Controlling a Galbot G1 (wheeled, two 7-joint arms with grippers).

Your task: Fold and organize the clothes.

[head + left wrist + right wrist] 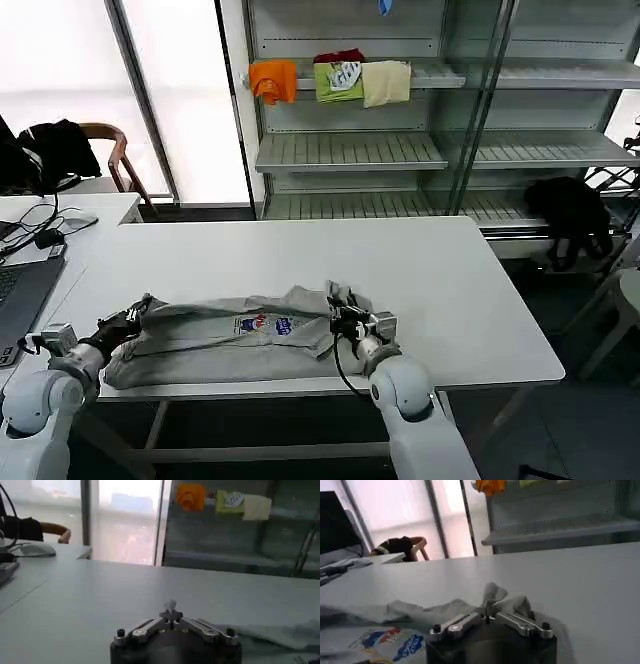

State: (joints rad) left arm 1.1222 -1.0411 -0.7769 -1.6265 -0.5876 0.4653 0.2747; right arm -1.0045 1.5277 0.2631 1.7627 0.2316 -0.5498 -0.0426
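Both grippers, left (137, 312) and right (345, 312), are clamped on the grey shirt (235, 340) lying on the table (420, 270).

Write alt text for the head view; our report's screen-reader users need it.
A light grey short-sleeved shirt with a small multicoloured chest print lies bunched along the near edge of a white rectangular table, the left gripper shut on its left end and the right gripper shut on its right end. Behind stand grey metal shelves holding orange, green and cream folded garments.
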